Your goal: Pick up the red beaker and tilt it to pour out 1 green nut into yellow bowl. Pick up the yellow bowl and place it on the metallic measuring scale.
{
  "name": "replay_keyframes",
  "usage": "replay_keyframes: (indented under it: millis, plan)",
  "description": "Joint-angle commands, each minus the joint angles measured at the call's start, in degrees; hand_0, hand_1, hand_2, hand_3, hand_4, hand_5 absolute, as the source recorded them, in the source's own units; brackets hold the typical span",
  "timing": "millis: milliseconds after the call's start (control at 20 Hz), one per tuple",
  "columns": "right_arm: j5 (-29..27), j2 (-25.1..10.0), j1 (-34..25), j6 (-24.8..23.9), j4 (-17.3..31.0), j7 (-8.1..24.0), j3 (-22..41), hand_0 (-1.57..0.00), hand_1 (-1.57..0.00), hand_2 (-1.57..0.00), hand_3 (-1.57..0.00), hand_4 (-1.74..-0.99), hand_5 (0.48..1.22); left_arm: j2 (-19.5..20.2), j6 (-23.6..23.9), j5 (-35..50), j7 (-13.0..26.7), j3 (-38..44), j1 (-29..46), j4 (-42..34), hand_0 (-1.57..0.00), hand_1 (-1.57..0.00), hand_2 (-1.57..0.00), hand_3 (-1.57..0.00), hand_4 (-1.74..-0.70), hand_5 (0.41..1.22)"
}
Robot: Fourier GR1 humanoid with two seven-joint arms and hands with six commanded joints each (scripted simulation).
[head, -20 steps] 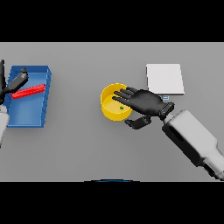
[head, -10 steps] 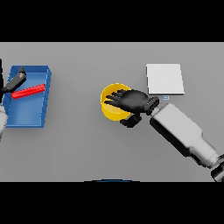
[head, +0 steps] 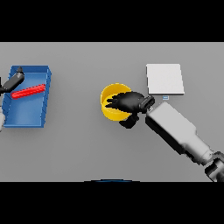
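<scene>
Fingers [head: 114, 101] overhang yellow bowl [head: 108, 109] near scale [head: 164, 79].

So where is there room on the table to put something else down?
There is bare grey table between the blue tray and the yellow bowl, along the front, and behind the bowl. It is crowded where the right hand covers the bowl beside the metallic scale, and at the tray, where the left hand meets the red beaker.
</scene>
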Motion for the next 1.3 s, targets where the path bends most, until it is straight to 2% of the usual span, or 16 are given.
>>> replay_keyframes:
  millis: [0, 50, 100, 150, 250, 350, 450, 550, 750, 900, 1000, 1150, 1250]
  plan:
    - [-0.26, 0.25, 0.07, 0.56, 0.47, 1.06, -0.39, 0.0, -0.01, -0.04, -0.1, -1.293, 0.776, -0.13, 0.21, 0.0, -0.29, 0.05, 0.3, 0.45, 0.0, 0.0, 0.0, 0.0, -0.75, 0.7]
    - [-0.18, 0.59, -0.38, 0.83, 1.23, 2.11, -0.61, -0.03, -0.04, -0.07, -0.14, -1.302, 0.805, -0.04, 0.37, -0.27, 0.14, -0.02, 0.02, 0.27, 0.0, 0.0, 0.0, 0.0, -0.75, 0.701]
    - [0.01, 0.76, -0.46, 0.47, 1.62, 1.81, -0.43, -0.16, -0.14, -0.15, -0.18, -1.321, 0.839, -0.62, 0.59, -0.36, 0.64, -0.28, -0.32, 0.1, 0.0, 0.0, 0.0, 0.0, -0.75, 0.701]
    - [-0.37, 0.3, -0.26, 1.17, 0.74, 1.09, -0.44, -0.44, -0.42, -0.38, -0.24, -1.351, 0.915, -0.63, 0.7, -0.25, 0.64, -0.1, -0.22, 0.29, 0.0, 0.0, 0.0, 0.0, -0.75, 0.7]
    - [-0.46, 0.26, 0.17, 1.09, 0.42, 0.44, -0.14, -0.85, -0.84, -0.81, -0.4, -1.463, 1.025, -0.47, 0.74, -0.32, 0.71, -0.06, -0.32, 0.17, 0.0, 0.0, 0.0, 0.0, -0.76, 0.704]
    - [-1.01, -0.25, -0.17, 1.85, 0.71, -0.89, 0.03, -1.11, -1.1, -1.08, -0.71, -1.557, 1.096, -0.39, 0.74, -0.62, 0.81, -0.31, 0.02, -0.26, 0.0, 0.0, 0.0, 0.0, -0.76, 0.701]
    - [-1.71, -0.64, -0.17, 3.2, -0.21, -0.47, 0.05, -1.28, -1.27, -1.18, -1.01, -1.623, 1.141, -0.2, 0.26, -0.48, 0.79, -0.31, -0.32, 0.03, 0.0, 0.0, 0.0, 0.0, -0.75, 0.698]
    - [-2.02, -1.29, 0.38, 2.6, -1.11, -0.39, 0.41, -1.38, -1.38, -1.23, -1.21, -1.666, 1.17, -0.05, 0.38, -0.63, 0.23, -0.37, 0.22, -0.01, 0.0, 0.0, 0.0, 0.0, -0.75, 0.692]
    - [-2.97, -1.21, -0.1, 2.14, -0.78, -0.34, 0.09, -1.49, -1.49, -1.29, -1.39, -1.71, 1.2, -0.05, 0.0, -0.56, 0.82, -0.56, 0.16, -0.57, 0.0, 0.0, 0.0, 0.0, -0.74, 0.688]
    - [-3.41, -2.16, -0.13, 2.11, -2.4, -0.64, 0.01, -1.53, -1.53, -1.31, -1.4, -1.725, 1.21, -0.33, 0.43, -0.9, 0.61, -0.72, -0.01, -0.04, 0.0, 0.0, 0.0, 0.0, -0.73, 0.685]
    - [-3.76, -2.43, -0.14, 3.02, -4.12, 1.43, -0.47, -1.55, -1.55, -1.36, -1.34, -1.731, 1.214, -0.27, 0.52, -0.94, 0.11, -0.72, -0.24, -0.14, 0.0, 0.0, 0.0, 0.0, -0.73, 0.69]
    - [-5.03, -4.69, -0.67, 5.16, -7.42, 2.39, -2.12, -1.56, -1.56, -1.4, -1.27, -1.736, 1.217, 0.43, 0.16, -0.74, 0.08, -0.27, -0.28, 0.19, 0.0, 0.0, 0.0, 0.0, -0.74, 0.69]
    - [-6.0, -5.35, -1.33, 6.25, -9.73, 4.31, -3.66, -1.56, -1.56, -1.42, -1.24, -1.738, 1.219, 0.28, -0.01, -0.78, 0.4, -0.56, -0.06, -0.43, 0.0, 0.0, 0.0, 0.0, -0.73, 0.697]
